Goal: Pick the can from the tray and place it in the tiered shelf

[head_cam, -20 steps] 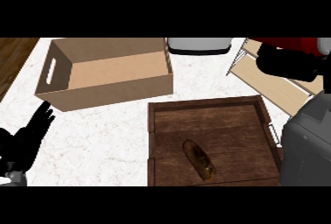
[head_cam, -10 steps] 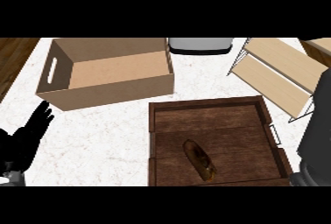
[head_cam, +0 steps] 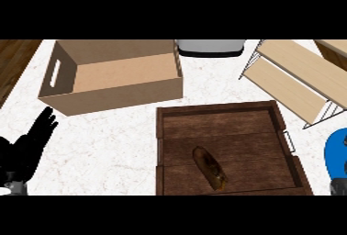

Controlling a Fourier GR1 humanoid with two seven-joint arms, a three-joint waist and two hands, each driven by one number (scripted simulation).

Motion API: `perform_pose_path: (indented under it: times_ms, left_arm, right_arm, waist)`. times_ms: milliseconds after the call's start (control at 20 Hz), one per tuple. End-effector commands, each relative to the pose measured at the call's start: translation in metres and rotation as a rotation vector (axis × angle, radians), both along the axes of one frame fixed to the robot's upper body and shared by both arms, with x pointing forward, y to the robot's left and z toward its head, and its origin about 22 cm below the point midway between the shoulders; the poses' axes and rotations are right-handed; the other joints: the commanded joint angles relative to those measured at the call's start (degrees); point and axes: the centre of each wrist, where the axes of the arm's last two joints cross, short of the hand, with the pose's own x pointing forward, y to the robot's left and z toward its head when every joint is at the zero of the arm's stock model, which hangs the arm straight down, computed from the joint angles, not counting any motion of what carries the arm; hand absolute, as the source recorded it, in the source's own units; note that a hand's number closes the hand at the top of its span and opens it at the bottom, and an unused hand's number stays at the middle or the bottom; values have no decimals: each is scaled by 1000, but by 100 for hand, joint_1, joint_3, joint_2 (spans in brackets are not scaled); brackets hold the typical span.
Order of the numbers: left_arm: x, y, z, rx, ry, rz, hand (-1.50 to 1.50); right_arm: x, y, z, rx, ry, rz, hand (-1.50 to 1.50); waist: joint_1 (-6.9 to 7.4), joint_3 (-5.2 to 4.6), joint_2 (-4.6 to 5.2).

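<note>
A dark wooden tray [head_cam: 217,109] sits on the white marbled surface [head_cam: 115,137] in the lower middle of the head view, with a thin metal handle on its right rim. On the tray's plank floor lies a brown, glossy, elongated item [head_cam: 210,167], set on a slant toward the tray's near edge; I cannot tell what it is. At the view's right edge, just outside the tray's right rim, is a blue rounded thing [head_cam: 338,153], cut off by the frame. It may be the can, but too little of it shows to be sure. A small grey and dark scrap under it seems to belong to the right hand [head_cam: 335,186], and I cannot tell whether that hand grips anything. The tiered shelf [head_cam: 291,73], pale wooden boards in a thin wire frame, stands at the upper right, apart from the tray and beyond its far right corner. An open cardboard box [head_cam: 115,96] with a slot in its left wall stands at the upper left, near the tray's far left corner. Just beside the box's far right corner is a grey container [head_cam: 210,47], partly out of view at the top. The left hand [head_cam: 24,153] rests at the lower left edge, well apart from the tray, its fingers [head_cam: 44,124] straight, slightly apart and holding nothing.
</note>
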Motion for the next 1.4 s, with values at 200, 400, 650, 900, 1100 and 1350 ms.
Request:
perform_pose_path:
  times_ms: [200,400,650,900,1100,1350]
  left_arm:
    - [13,-5,-4,-1,-3,-9,0]
    - [5,8,0,-11,3,4,0]
    - [-1,8,-3,11,12,20,0]
    - [-3,5,11,-5,-4,-6,0]
    - [10,-15,-6,13,4,-10,0]
    - [10,-3,2,16,1,12,0]
  right_arm:
    - [35,-27,-33,69,-10,-42,150]
    - [34,-57,-30,120,-32,-54,150]
    - [41,-90,-58,177,-65,-187,150]
    - [59,-93,-56,94,51,-162,-150]
    - [52,-109,-87,104,-31,-111,-150]
    - [46,-100,-69,225,-155,-55,-150]
  waist:
    - [-1,0,16]
    - [2,1,3]
    - [6,2,11]
    - [37,1,5]
    - [-15,2,6]
    - [-10,3,-4]
